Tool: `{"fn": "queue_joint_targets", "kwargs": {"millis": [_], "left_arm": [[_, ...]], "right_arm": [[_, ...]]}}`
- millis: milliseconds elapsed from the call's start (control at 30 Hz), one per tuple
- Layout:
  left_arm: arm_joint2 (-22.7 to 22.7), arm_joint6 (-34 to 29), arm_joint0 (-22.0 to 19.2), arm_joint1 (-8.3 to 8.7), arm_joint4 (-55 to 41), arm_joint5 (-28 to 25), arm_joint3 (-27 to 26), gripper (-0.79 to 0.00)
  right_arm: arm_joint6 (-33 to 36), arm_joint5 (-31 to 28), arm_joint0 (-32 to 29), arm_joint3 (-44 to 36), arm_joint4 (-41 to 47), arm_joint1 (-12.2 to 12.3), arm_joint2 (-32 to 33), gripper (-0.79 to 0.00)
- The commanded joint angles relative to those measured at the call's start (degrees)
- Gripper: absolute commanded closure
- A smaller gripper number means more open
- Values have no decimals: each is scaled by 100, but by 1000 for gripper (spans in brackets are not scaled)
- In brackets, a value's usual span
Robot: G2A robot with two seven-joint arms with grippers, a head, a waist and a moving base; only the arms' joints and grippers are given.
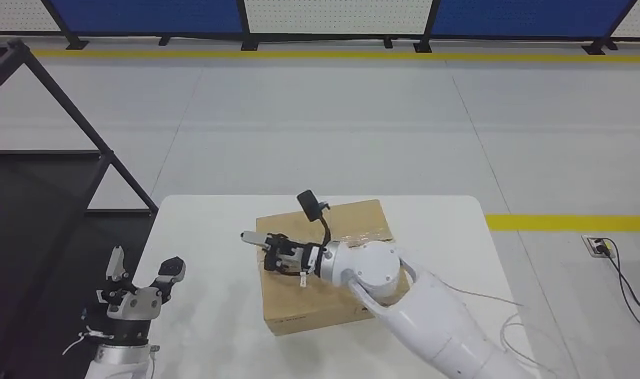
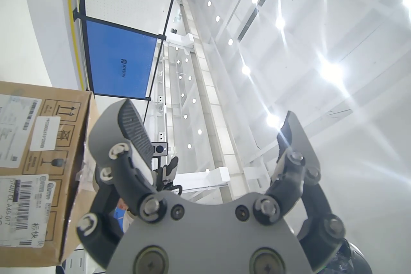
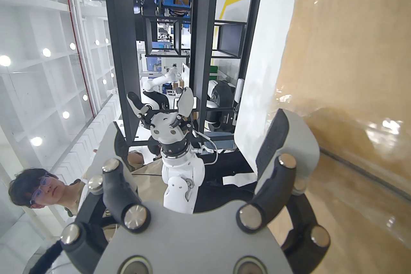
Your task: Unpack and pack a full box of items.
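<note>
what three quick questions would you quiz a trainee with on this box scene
1. Fill in: the left gripper has its jaws ___.
2. True or false: the cardboard box has its top flaps standing open.
3. Which gripper is over the box top? A) left gripper B) right gripper C) neither

Key: 1 open; 2 false, the top is closed and taped; 3 B.
</note>
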Motion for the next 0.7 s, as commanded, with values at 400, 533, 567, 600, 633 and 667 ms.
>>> {"fn": "queue_joint_targets", "kwargs": {"millis": [400,533,567,600,633,667], "left_arm": [[0,0,0,0,0,0,0,-785],[0,0,0,0,0,0,0,-785],[0,0,0,0,0,0,0,-785],[0,0,0,0,0,0,0,-785],[0,0,0,0,0,0,0,-785],[0,0,0,0,0,0,0,-785]], "right_arm": [[56,-362,161,904,51,-311,47,-785],[56,-426,-66,795,-58,-212,316,-785],[43,-428,-136,744,-97,-179,395,-785],[34,-424,-209,685,-149,-143,475,-785],[18,-417,-286,618,-202,-104,565,-785],[0,-409,-368,545,-254,-62,664,-785]]}}
